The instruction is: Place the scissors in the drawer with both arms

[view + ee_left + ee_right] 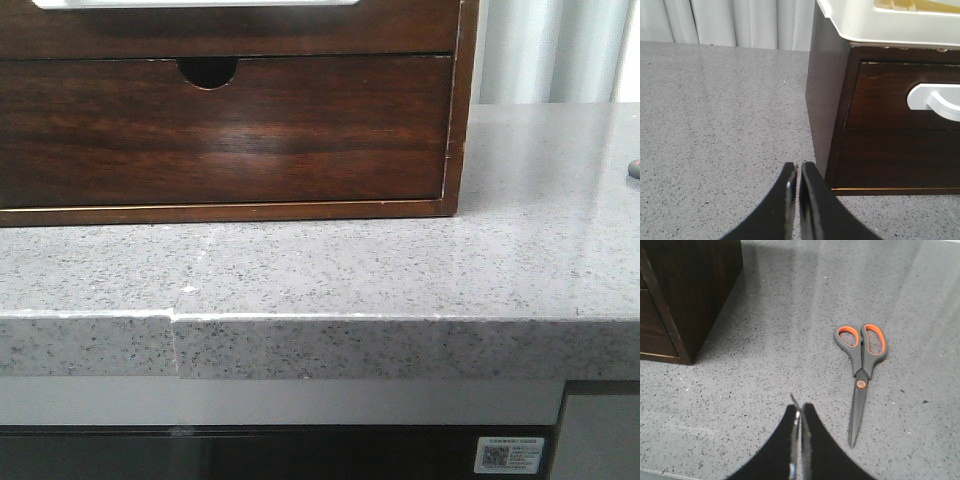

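A pair of grey-handled scissors with orange-lined finger loops [860, 377] is seen in the right wrist view lying flat and closed on the speckled grey stone counter [400, 270], well apart from the dark brown glossy wooden cabinet [690, 290]. The right gripper [799, 415] is pressed closed on nothing and is held above the counter just beside the blade tips. The left gripper [797, 172] is likewise closed and empty, near the cabinet's front corner.

The wide dark brown drawer with the protruding white handle is seen closed in the left wrist view, beneath a cream plastic tray [875, 22] on the cabinet top. In the front view a lower drawer front with a small semicircular notch [225, 125] is also closed.

Several risks are judged from here. The thin blades lie flush on hard stone, so they may be skidded away rather than lifted if the fingers are lowered off-centre. The wrong drawer may be pulled, since two fronts are stacked. A finger could slip off the handle, or the light cabinet could be dragged forward instead of the drawer being opened.

A white sticker with a QR code [510, 455] is fixed below the counter edge; its small print cannot be read. No brand is visible on the scissors
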Motion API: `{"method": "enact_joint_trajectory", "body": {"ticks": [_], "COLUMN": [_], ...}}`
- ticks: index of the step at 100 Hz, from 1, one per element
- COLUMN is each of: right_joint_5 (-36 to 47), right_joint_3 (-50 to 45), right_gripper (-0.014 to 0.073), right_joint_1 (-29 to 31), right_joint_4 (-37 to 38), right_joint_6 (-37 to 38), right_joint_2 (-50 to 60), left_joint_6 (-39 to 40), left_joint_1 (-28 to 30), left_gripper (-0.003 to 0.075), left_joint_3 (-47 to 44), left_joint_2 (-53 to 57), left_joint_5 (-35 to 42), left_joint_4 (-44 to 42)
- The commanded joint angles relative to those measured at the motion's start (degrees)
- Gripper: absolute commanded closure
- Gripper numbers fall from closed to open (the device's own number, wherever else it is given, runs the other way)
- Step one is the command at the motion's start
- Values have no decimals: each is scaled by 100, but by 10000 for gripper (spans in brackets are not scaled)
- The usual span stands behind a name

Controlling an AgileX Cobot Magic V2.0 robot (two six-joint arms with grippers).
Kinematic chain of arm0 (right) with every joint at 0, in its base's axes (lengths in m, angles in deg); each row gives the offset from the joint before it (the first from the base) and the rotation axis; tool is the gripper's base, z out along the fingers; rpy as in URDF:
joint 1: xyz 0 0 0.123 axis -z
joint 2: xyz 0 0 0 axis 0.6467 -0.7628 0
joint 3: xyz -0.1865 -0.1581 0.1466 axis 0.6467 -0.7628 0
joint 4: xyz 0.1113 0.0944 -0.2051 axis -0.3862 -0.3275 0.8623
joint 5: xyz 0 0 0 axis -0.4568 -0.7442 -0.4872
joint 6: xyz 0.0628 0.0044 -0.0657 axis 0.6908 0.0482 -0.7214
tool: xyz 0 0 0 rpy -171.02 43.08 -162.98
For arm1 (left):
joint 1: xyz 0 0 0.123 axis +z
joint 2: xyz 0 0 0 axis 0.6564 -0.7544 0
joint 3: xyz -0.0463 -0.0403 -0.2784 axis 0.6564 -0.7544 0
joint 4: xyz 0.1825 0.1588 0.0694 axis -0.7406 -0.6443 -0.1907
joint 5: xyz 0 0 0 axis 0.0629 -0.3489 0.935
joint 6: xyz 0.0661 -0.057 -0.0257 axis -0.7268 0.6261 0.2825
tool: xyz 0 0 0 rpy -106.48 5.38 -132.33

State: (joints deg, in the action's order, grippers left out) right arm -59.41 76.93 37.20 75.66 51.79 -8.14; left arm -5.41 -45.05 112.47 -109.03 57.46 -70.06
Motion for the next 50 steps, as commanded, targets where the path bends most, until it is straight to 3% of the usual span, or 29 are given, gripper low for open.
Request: {"method": "enact_joint_trajectory", "body": {"ticks": [1, 10, 19, 26, 34, 50], "right_joint_5": [399, 423, 423, 435, 473, 473], "right_joint_3": [228, 228, 228, 228, 228, 228], "right_gripper": [606, 429, 203, 87, 41, 43], "right_joint_1": [25, 25, 25, 25, 25, 25], "right_joint_4": [31, 81, 268, 296, 296, 282], "right_joint_6": [-7, -7, -7, -7, -7, -7], "right_joint_2": [-61, -61, -61, -61, -61, -61], "left_joint_6": [56, 56, 56, 56, 56, 56], "left_joint_1": [-30, -8, -8, -8, -8, -8], "left_gripper": [738, 659, 441, 260, 156, 156], "left_joint_3": [215, 215, 215, 215, 215, 215], "left_joint_2": [-101, -101, -101, -101, -101, -101], "left_joint_5": [448, 448, 448, 461, 461, 461], "left_joint_4": [-34, -69, -167, -167, -156, -156]}}
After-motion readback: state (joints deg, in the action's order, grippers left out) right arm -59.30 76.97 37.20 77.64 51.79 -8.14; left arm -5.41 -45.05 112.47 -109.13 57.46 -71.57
